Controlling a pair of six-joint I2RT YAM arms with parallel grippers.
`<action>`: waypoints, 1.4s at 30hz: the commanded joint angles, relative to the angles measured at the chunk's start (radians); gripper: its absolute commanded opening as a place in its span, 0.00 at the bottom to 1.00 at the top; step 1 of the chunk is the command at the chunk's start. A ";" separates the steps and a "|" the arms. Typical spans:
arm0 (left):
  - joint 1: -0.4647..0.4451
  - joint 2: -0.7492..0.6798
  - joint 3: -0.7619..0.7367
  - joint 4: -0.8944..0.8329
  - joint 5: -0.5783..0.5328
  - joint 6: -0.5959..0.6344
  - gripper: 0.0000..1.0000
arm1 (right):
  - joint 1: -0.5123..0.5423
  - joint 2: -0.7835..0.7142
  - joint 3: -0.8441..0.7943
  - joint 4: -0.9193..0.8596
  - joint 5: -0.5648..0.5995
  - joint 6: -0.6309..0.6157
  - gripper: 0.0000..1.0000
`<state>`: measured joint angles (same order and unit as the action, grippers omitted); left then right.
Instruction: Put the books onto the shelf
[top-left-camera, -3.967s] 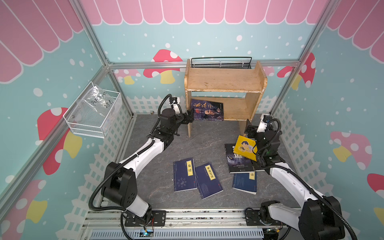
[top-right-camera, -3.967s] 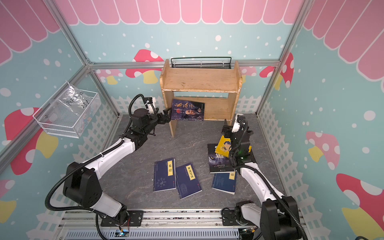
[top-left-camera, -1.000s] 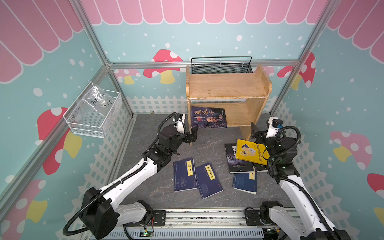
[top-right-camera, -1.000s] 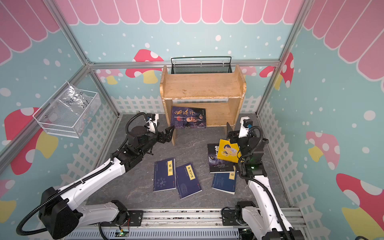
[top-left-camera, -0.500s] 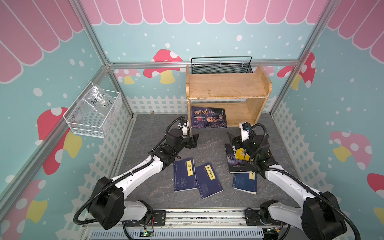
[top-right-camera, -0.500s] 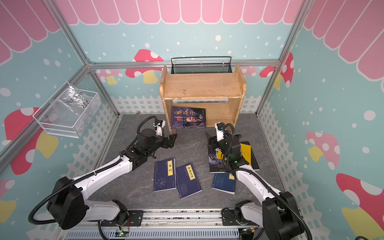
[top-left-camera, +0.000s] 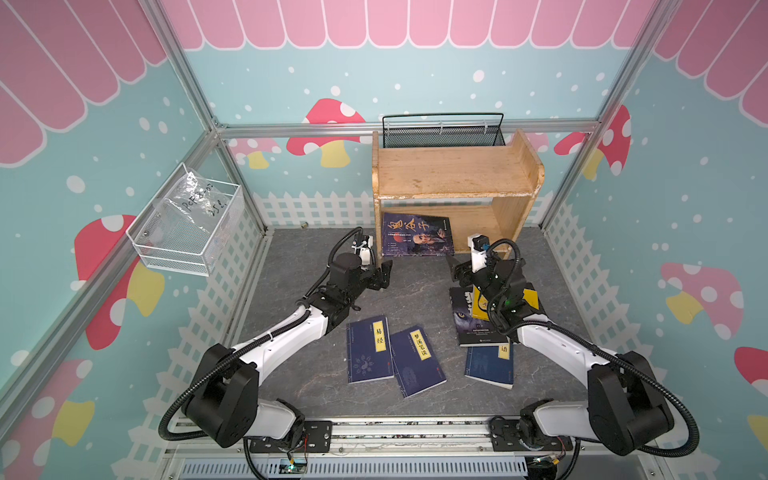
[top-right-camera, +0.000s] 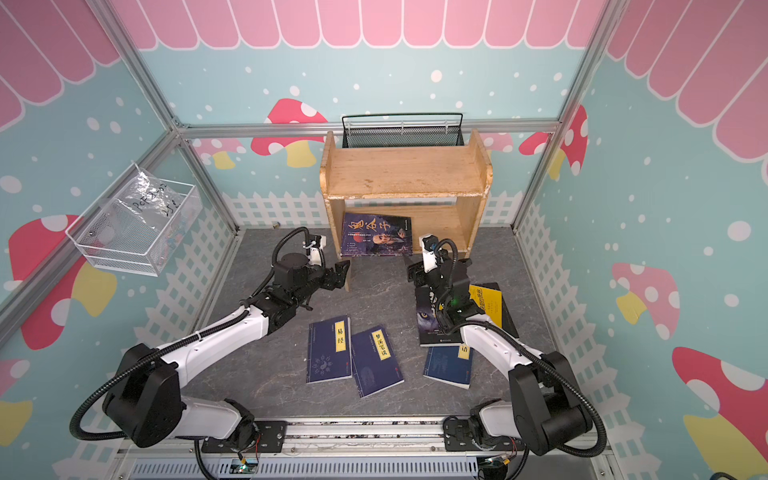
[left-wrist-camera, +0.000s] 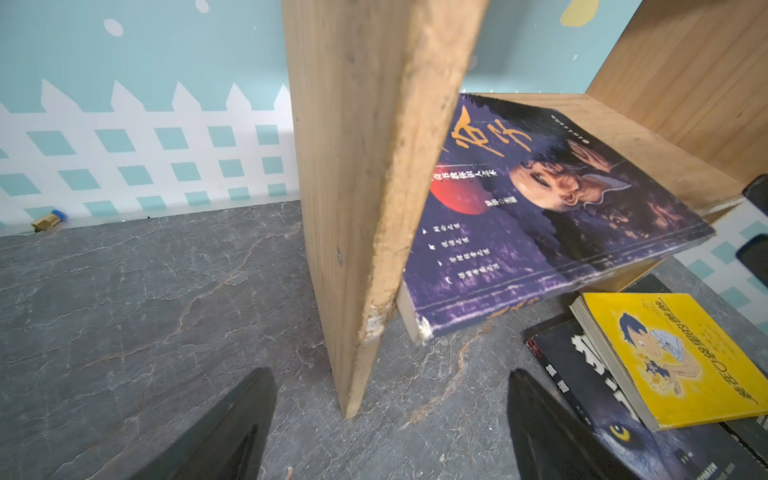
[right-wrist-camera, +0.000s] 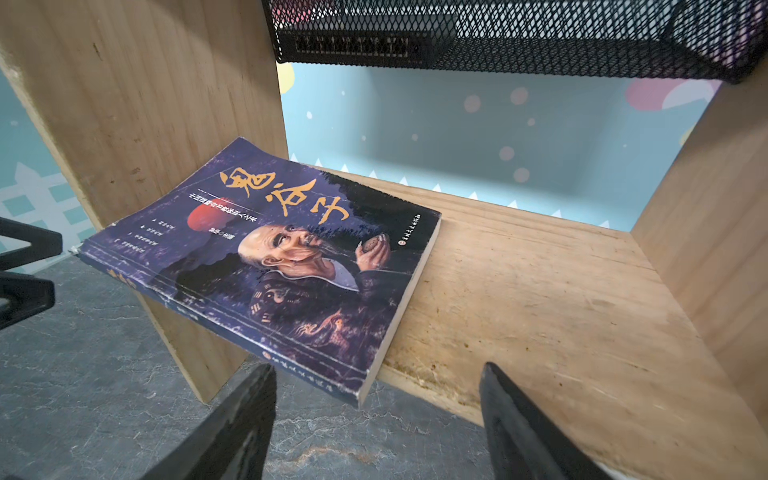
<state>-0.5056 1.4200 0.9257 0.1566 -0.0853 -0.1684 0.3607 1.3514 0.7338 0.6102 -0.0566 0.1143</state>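
I sit among teal walls (top-left-camera: 415, 83), red mushroom prints (top-left-camera: 328, 114), pink scallops (top-left-camera: 374, 25) on top, white picket fence print (top-left-camera: 316, 208) at base. Aluminium frame bars (top-left-camera: 291, 128) at corners. Dark grey stone-look floor (top-left-camera: 291, 266) below me. White wire basket (top-left-camera: 183, 237) on left wall, black mesh basket (top-left-camera: 442, 135) at back

1 book (top-left-camera: 417, 237) on shelf (top-left-camera: 453, 174), lower tier

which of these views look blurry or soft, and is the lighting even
Left wrist view: the shelf side panel and the purple book look fairly sharp, but the left gripper fingers are soft-edged. Right wrist view: the purple book is fairly sharp, the black mesh basket softer. Both top views: sharp and evenly lit, only faint shadows on the table.
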 joint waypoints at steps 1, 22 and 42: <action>0.007 0.014 0.024 0.031 0.018 -0.002 0.86 | 0.010 0.011 0.025 0.030 0.008 -0.033 0.78; 0.023 0.048 0.037 0.067 -0.011 -0.026 0.77 | 0.025 0.107 0.072 0.056 0.075 -0.045 0.75; 0.050 0.088 0.046 0.122 -0.007 -0.056 0.73 | 0.032 0.152 0.088 0.065 0.093 -0.049 0.75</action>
<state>-0.4603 1.5017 0.9527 0.2459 -0.0929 -0.2100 0.3878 1.4784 0.7872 0.6518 0.0113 0.0853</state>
